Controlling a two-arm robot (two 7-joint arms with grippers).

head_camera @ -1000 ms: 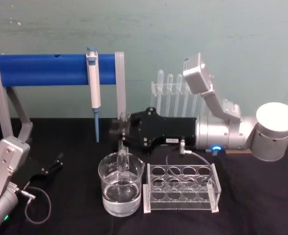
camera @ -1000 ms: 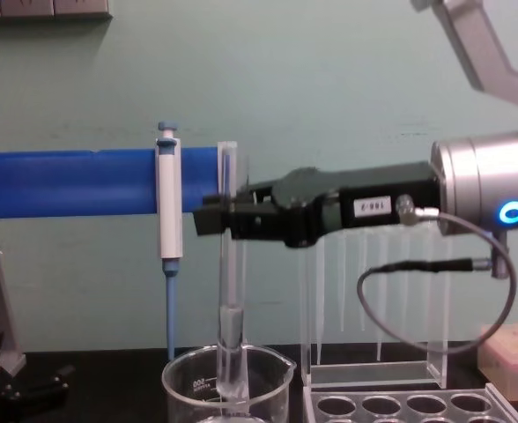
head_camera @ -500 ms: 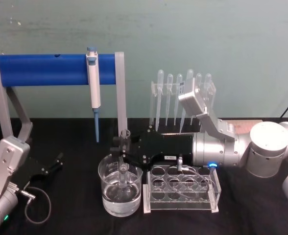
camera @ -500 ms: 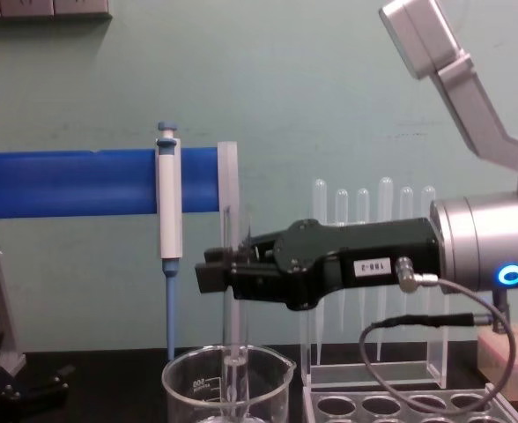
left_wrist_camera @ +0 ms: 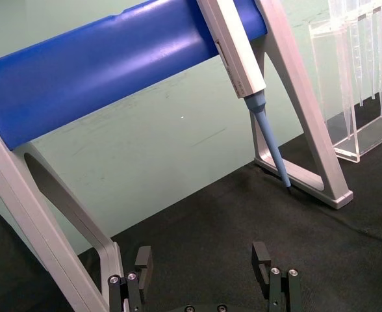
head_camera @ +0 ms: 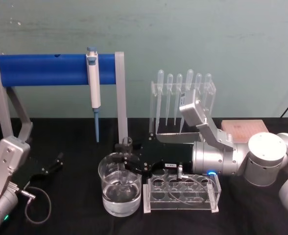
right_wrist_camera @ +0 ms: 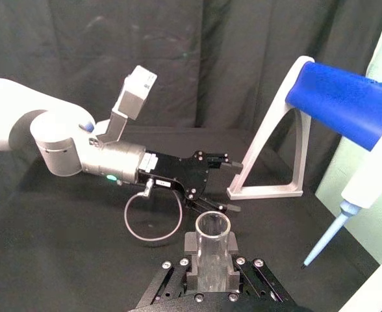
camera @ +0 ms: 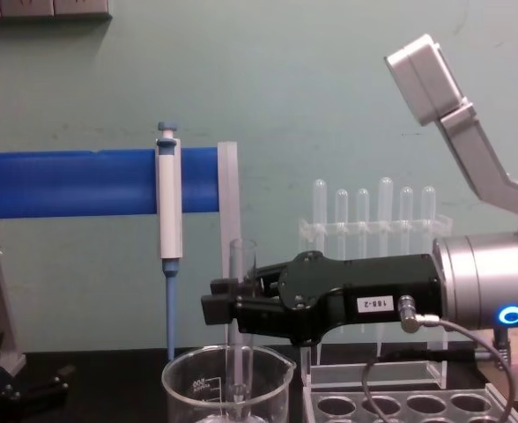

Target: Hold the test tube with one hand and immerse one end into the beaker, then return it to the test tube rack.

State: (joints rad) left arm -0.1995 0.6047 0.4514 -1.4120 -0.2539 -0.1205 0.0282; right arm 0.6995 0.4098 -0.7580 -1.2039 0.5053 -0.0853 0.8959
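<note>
The test tube (camera: 241,263) stands upright with its lower end down in the water of the beaker (camera: 187,384). My right gripper (camera: 233,308) reaches in from the right, just above the beaker's rim, and is shut on the tube's middle. From the head the tube's flared rim (head_camera: 127,142) shows above the black fingers, over the beaker (head_camera: 118,199). The right wrist view looks down onto the tube's open mouth (right_wrist_camera: 213,226) between the fingers. My left gripper (head_camera: 56,163) is parked at the near left, open and holding nothing (left_wrist_camera: 203,260).
A clear tube rack (head_camera: 180,196) stands right beside the beaker, under my right wrist. Behind are a blue-barred stand (head_camera: 51,69) with a white-and-blue pipettor (head_camera: 93,73), a rack of plastic pipettes (head_camera: 183,93) and a brown block (head_camera: 243,126).
My right gripper has come down with the test tube. Its lower end now sits deeper in the beaker's water. The left arm has not moved.
</note>
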